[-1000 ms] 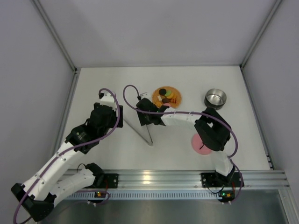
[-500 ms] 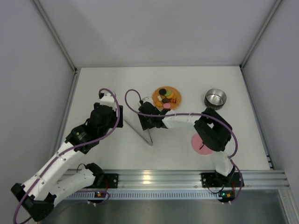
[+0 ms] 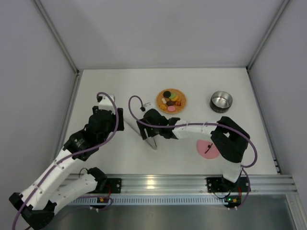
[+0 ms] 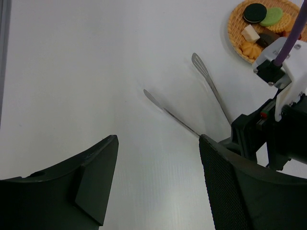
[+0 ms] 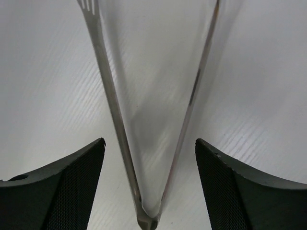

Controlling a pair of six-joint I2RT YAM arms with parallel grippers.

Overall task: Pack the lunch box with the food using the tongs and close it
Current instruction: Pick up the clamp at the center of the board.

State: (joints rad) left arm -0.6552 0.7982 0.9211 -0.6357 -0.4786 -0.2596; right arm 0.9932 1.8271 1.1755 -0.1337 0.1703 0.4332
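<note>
Left of the tabletop's (image 3: pixel 110 86) centre, the tongs (image 5: pixel 115 120) are laid flat, hinge toward 5 o'clock. The right gripper (image 5: pixel 149 141) is held open astride both arms, seemingly to squeeze them. The left gripper (image 4: pixel 158 139) is seen open and empty. From them, the food (image 3: pixel 171 100) is found at 1 o'clock and the lunch box (image 3: pixel 221 100) at 2 o'clock.

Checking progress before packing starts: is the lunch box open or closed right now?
Open: the lunch box shows its steel inside uncovered in the top view, and the pink lid lies flat well apart from it.
</note>
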